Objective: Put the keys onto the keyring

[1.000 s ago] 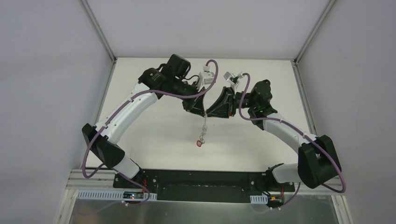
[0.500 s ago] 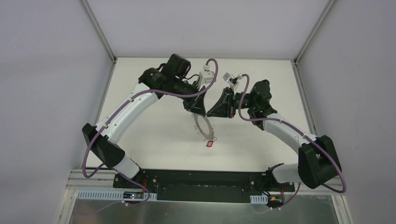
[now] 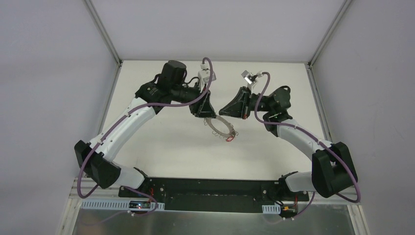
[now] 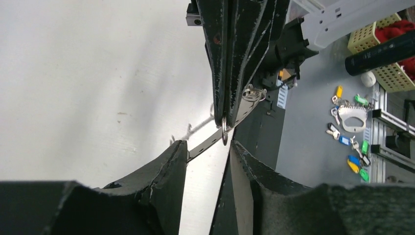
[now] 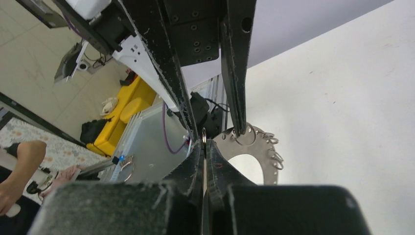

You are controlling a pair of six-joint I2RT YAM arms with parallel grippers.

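Two pincers seem mid-handover of the keyring (image 5: 227, 145): right pincer (image 5: 204, 144) clamps a rim loop (image 5: 203, 133), left pincer (image 4: 209, 147) parted, likely regripping next.

The left gripper (image 3: 207, 115) is opening its jaws (they were shut a second ago), the right gripper (image 3: 221, 111) is clamping down on the keyring (image 3: 219, 125), which is swinging from edge-on to nearly flat, carrying the red-headed key (image 3: 229, 139) rightward

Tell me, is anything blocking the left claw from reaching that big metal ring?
Nothing visible. The ring lies in the gap of the open left gripper, and the right gripper pinches it close by.
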